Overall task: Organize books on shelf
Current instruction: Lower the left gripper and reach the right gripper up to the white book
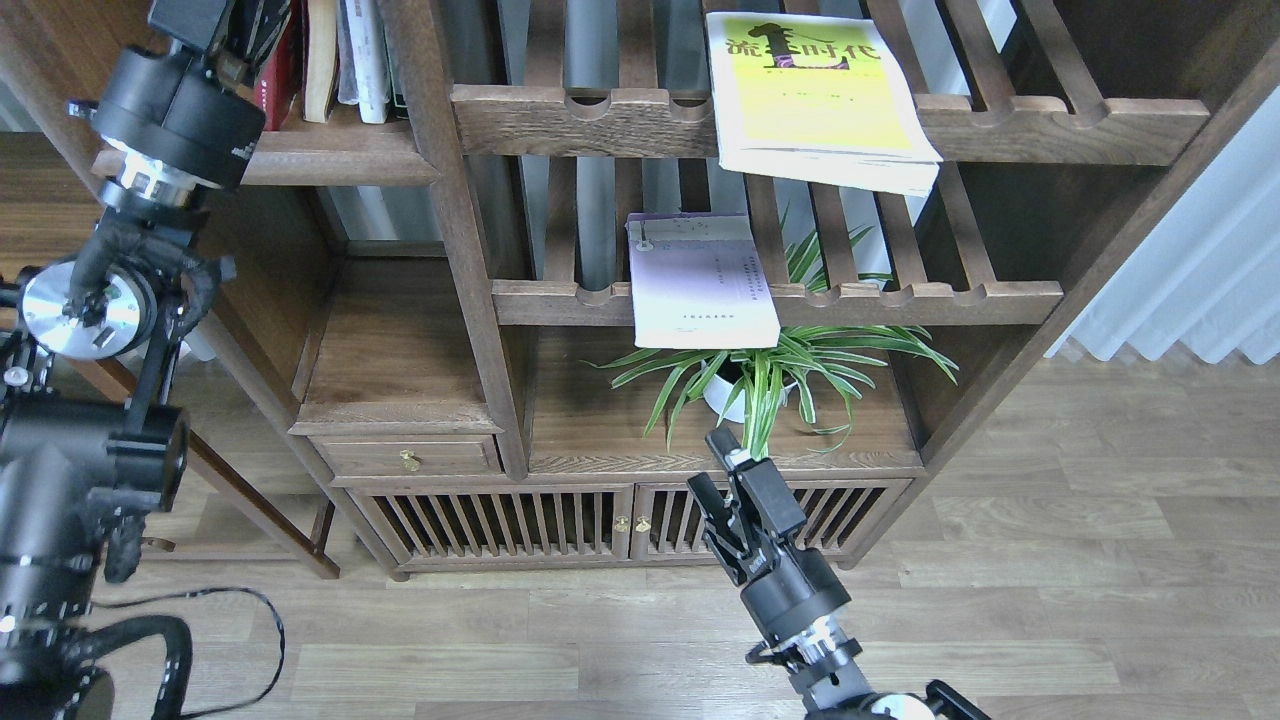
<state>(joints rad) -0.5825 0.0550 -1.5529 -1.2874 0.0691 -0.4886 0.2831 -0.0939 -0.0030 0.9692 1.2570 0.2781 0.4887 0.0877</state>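
Lying flat on the slatted racks, two paperbacks sat well above our right fingers (pixel 718 462), which stood slightly parted and held nothing: one yellow-green book (pixel 815 95) on the upper rack (pixel 1050 125), one pale lavender book (pixel 700 282) on the lower rack (pixel 900 298). Our left fingers (pixel 235 30) reached up at the solid dark-brown shelf (pixel 330 150) beside a dark red book (pixel 280 75); we could not tell their grip.
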